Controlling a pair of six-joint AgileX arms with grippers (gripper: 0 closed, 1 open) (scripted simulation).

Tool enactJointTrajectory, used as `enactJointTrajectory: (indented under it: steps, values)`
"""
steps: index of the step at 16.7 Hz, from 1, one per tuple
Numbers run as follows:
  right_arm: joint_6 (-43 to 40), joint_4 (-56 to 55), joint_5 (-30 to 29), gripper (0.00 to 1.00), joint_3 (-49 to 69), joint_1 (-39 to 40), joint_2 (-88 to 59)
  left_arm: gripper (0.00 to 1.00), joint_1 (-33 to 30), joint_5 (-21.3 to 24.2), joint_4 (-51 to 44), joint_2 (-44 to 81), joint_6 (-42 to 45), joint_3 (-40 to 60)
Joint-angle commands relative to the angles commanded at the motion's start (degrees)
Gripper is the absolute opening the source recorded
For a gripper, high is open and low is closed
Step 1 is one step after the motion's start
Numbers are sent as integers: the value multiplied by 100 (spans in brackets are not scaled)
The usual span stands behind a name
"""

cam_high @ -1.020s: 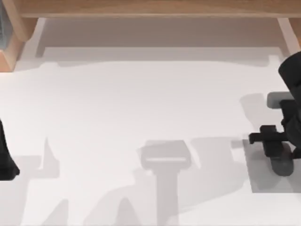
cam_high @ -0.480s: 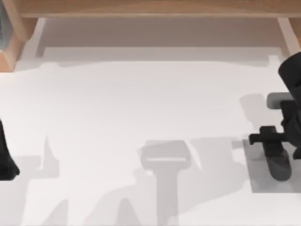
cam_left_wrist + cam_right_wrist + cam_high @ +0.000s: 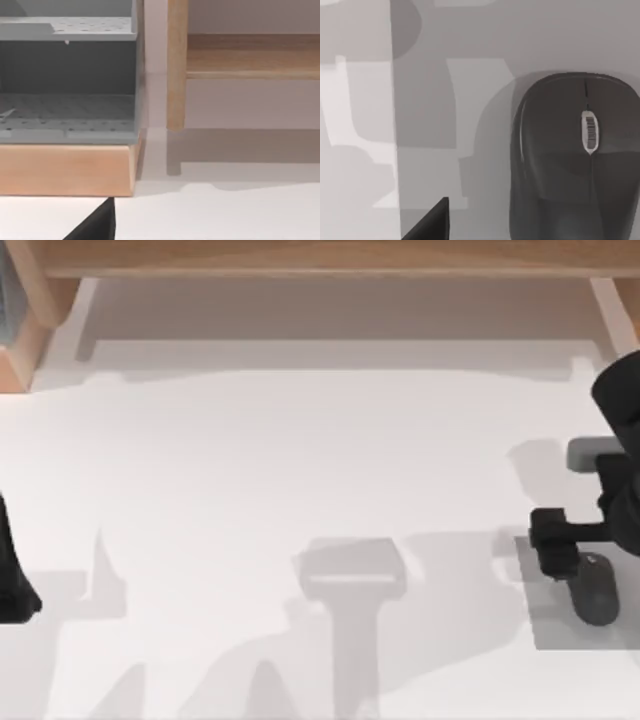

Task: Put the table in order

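One thing has changed over the last second — my right gripper has slid off the mouse toward the mat's far-left corner, and the mouse now lies uncovered on the grey mat. Whether the gripper's fingers stand open or closed I cannot tell; nothing appears held in them. The mouse rests flat, scroll wheel up, well inside the mat in the right wrist view.

Reading: mouse looks placed, this step likely done — a judgement only.

Worktop — white, spreads left from the mat across the whole scene, bare apart from shadows. Wooden shelf frame runs along its far edge, well apart from the mat. Left of the mat, at the opposite edge of the worktop, my left arm sits parked. Its wrist view faces a grey perforated organiser on a wooden base, beside a shelf post.

Nothing stands near the mat to block a retreat; the mouse itself, just beside the gripper, is the only thing to avoid nudging.
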State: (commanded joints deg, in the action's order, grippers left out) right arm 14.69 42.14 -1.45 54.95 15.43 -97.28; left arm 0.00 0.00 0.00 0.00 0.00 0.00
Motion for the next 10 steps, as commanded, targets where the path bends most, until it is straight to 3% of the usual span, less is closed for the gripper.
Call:
enactJointTrajectory:
  steps: [7,10]
  values:
    - [-43,-55,30,100,-7,-15,26,100,0,0,0,0,0,0]
    - [-441,-568,303,100,-118,-145,177,100,0,0,0,0,0,0]
